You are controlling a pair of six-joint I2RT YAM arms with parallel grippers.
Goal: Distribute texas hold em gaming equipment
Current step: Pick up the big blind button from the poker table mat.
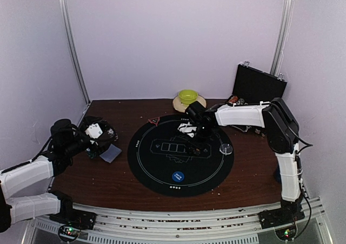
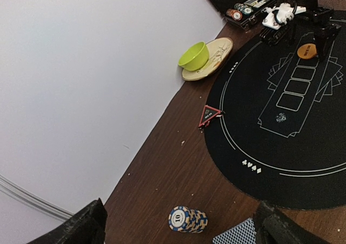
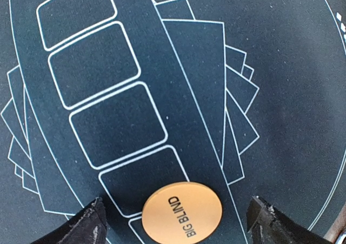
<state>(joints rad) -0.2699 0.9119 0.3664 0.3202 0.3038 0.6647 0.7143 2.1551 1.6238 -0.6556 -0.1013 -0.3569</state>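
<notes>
An orange "BIG BLIND" disc (image 3: 182, 212) lies flat on the black round mat (image 1: 162, 182), between the fingers of my open right gripper (image 3: 180, 221); neither finger touches it. My left gripper (image 2: 183, 222) is open near the table's left edge. A stack of blue-and-white striped poker chips (image 2: 187, 219) marked 10 sits between its fingers, untouched. A grey-blue-backed playing card (image 2: 235, 234) lies beside its right finger. The red triangle marker (image 2: 209, 114) rests at the mat's far-left rim. A blue disc (image 1: 178, 176) and a clear disc (image 1: 226, 148) lie on the mat.
A green bowl on its plate (image 1: 187, 97) stands at the back wall. An open black case (image 1: 259, 84) with rows of chips (image 2: 246, 10) sits at the back right. White walls close in the left, back and right sides.
</notes>
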